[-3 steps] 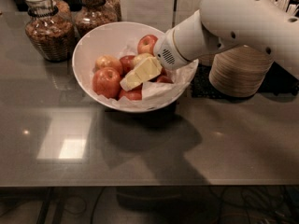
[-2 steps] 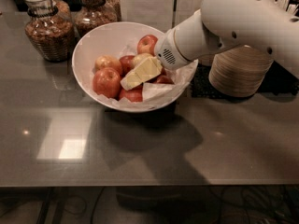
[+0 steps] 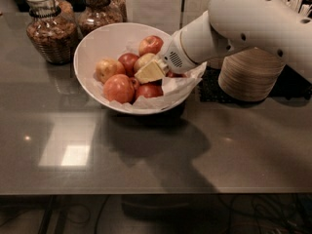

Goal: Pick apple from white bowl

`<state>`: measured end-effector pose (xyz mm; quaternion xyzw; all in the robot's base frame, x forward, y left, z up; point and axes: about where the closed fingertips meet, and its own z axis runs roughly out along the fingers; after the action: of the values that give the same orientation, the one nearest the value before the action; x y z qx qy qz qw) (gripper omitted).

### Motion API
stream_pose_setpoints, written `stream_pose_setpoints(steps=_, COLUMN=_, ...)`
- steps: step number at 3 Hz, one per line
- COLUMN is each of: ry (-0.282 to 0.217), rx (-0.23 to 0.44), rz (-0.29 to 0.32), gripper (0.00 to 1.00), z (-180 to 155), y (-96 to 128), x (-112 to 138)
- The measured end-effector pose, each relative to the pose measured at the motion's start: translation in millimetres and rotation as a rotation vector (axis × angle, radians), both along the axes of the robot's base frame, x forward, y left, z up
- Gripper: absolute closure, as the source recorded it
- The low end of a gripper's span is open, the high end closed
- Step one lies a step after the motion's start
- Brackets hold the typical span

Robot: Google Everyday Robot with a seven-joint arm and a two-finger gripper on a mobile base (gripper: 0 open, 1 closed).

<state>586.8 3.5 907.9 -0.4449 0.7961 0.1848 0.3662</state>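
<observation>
The white bowl (image 3: pixel 92 43) stands on the dark table, lined with crumpled white paper and holding several apples. The pale yellow-green apple with a blush (image 3: pixel 144 60) lies in the middle of the bowl, partly hidden by my gripper. My gripper (image 3: pixel 150 72), yellowish at its tip, reaches into the bowl from the right and rests right against that apple's front side. Around it lie a red apple (image 3: pixel 127 60), a rounder orange-red apple (image 3: pixel 118 87), a red apple (image 3: pixel 148 90), one at the back (image 3: pixel 151 44), and a pale blushed one at the left (image 3: pixel 106 68).
Two glass jars (image 3: pixel 48 30) (image 3: pixel 100 9) with brown contents stand behind the bowl at the left. A stack of beige disposable bowls (image 3: pixel 249 74) stands right of the bowl under my arm (image 3: pixel 253 18). The table's front edge (image 3: pixel 156 193) runs along the bottom.
The gripper has shifted only slightly inside the bowl, a little up and back. The bowl has not moved, but the apples have shifted a little.
</observation>
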Motion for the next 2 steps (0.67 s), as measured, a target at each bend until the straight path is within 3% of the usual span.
stream_pose_setpoints(steps=1, ry=0.000, rx=0.000, rz=0.000, gripper=0.89, z=0.0, y=0.0, x=0.0)
stream_pose_setpoints(steps=2, ry=0.000, rx=0.000, rz=0.000, gripper=1.00, z=0.2, y=0.1, x=-0.1)
